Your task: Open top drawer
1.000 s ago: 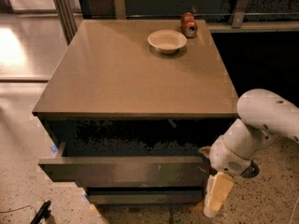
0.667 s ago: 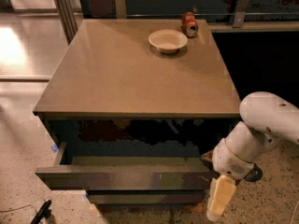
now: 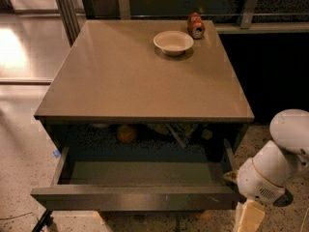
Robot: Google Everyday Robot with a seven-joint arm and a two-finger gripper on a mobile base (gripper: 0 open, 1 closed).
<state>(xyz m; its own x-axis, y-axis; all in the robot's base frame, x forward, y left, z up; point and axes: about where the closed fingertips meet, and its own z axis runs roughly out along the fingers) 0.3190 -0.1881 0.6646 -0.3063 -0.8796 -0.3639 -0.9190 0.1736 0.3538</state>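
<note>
The top drawer (image 3: pixel 135 198) stands open — gripper (image 3: pixel 248 216) beside its right corner.

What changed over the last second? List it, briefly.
The top drawer slid further out toward the camera, baring its tray. The tool, low by the drawer's right front corner, backed off with it. The bowl and can stayed put on the table.

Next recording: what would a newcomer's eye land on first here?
The top drawer stands wide open at the bottom of the view, under the table. The gripper is at lower right, beside the drawer's right front corner. A pale bowl and a red can sit near the tabletop's far edge.
</note>
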